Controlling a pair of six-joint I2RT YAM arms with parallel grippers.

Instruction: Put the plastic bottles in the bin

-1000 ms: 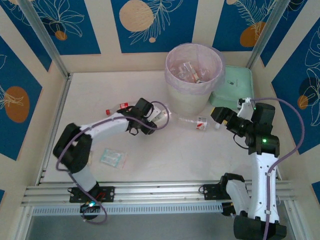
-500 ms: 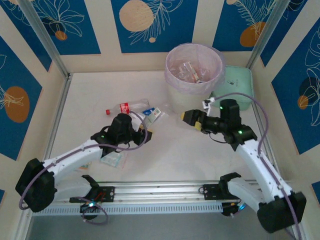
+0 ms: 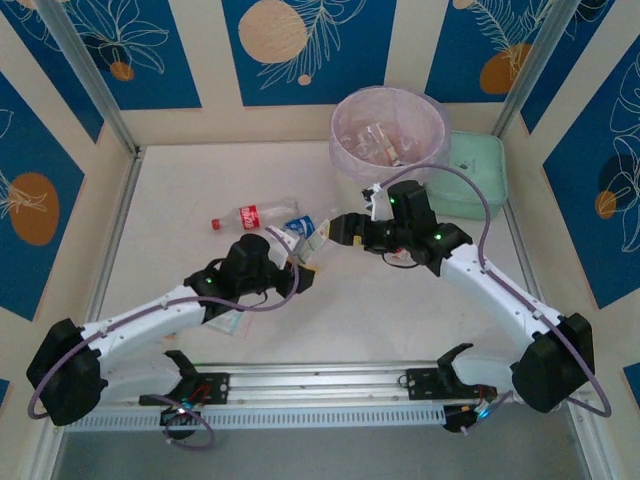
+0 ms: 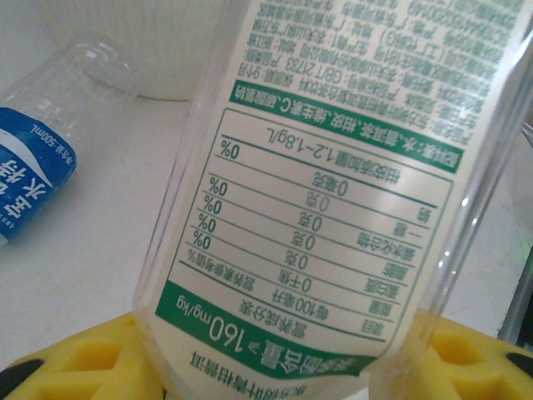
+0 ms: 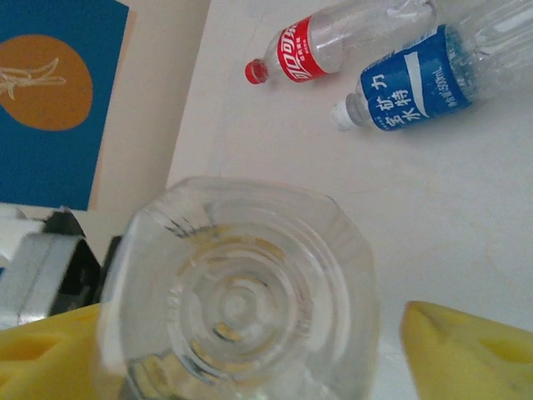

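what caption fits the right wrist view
Clear plastic bottle base-on, red-labelled plastic bottle and blue-labelled plastic bottle lying beyond.

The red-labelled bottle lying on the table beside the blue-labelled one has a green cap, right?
Not quite. The right wrist view shows the red-labelled bottle has a red cap, not a green one. It does lie on the table beside the blue-labelled bottle.

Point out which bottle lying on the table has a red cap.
The red-labelled bottle, farthest left; the blue-labelled bottle beside it has a white cap.
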